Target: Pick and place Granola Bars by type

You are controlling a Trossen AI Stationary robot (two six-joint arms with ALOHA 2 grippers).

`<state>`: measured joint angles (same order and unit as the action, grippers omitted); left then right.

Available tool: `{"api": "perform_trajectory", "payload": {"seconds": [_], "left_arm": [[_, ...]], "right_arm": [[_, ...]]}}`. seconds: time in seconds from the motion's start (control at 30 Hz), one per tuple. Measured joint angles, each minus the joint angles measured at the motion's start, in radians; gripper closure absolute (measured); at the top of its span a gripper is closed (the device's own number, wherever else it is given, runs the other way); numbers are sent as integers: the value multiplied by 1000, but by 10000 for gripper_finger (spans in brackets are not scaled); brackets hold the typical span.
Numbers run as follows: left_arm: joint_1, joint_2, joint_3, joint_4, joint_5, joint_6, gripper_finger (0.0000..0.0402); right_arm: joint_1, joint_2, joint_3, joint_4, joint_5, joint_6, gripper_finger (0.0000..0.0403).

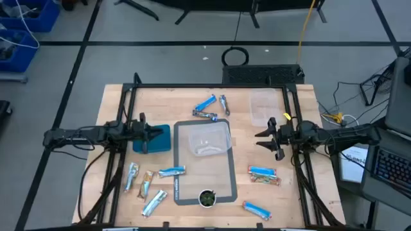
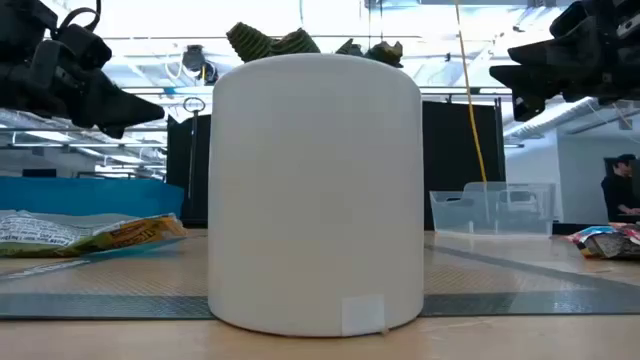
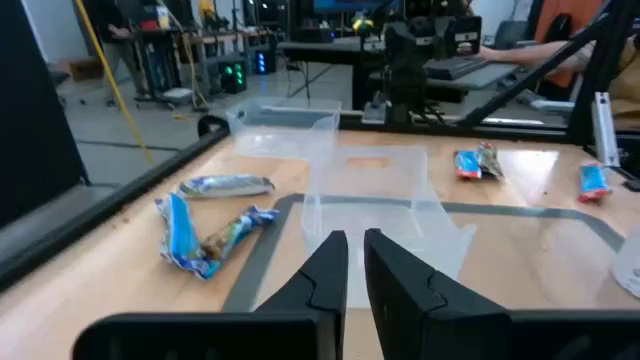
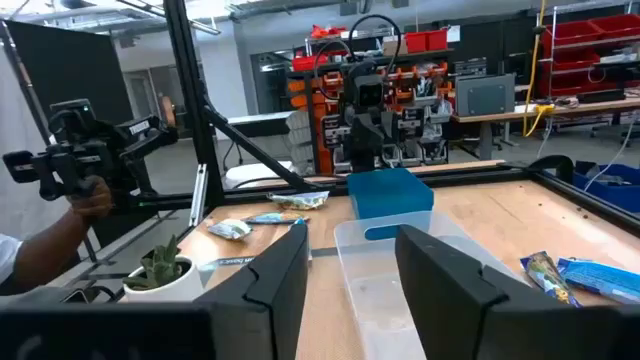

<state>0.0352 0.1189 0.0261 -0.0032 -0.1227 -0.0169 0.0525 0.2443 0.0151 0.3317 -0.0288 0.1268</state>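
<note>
Granola Bars scattered, long axes mixed, most lying crosswise. Left gripper nearly closed, empty; right gripper spread open, empty.

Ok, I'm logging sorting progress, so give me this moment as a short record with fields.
left gripper: nearly closed, empty, raised over the blue container
right gripper: open, empty, raised beside the clear container
granola bars: scattered on the table, one bar on the grey mat
clear container: no bars inside
</note>
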Motion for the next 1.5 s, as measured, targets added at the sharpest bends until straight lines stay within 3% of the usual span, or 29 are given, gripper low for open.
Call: {"api": "perform_trajectory", "payload": {"seconds": [0.53, 0.8, 0.87, 0.93, 1.0, 1.1, 1.37, 1.5], "left_arm": [[11, -2, -16, 51, 33, -4, 360], [11, -2, -16, 54, 33, -11, 360], [11, -2, -16, 54, 33, -6, 360], [11, -2, -16, 54, 29, 6, 360], [11, -2, -16, 56, 15, 8, 360], [11, -2, -16, 57, 10, 9, 360], [11, -2, -16, 57, 4, 15, 360], [11, -2, -16, 57, -9, 15, 360]], "right_arm": [[0, 0, 0, -26, -2, -137, 259], [0, 0, 0, -25, 7, -97, 259], [0, 9, 12, 17, 108, -60, 259], [-1, 30, 63, -24, 318, -38, 259], [-4, 94, 148, -172, 489, -62, 259], [-31, 228, 311, -190, 563, -93, 259], [-232, 699, 789, -460, 566, -194, 259], [-341, 848, 928, -570, 492, -177, 259]]}}
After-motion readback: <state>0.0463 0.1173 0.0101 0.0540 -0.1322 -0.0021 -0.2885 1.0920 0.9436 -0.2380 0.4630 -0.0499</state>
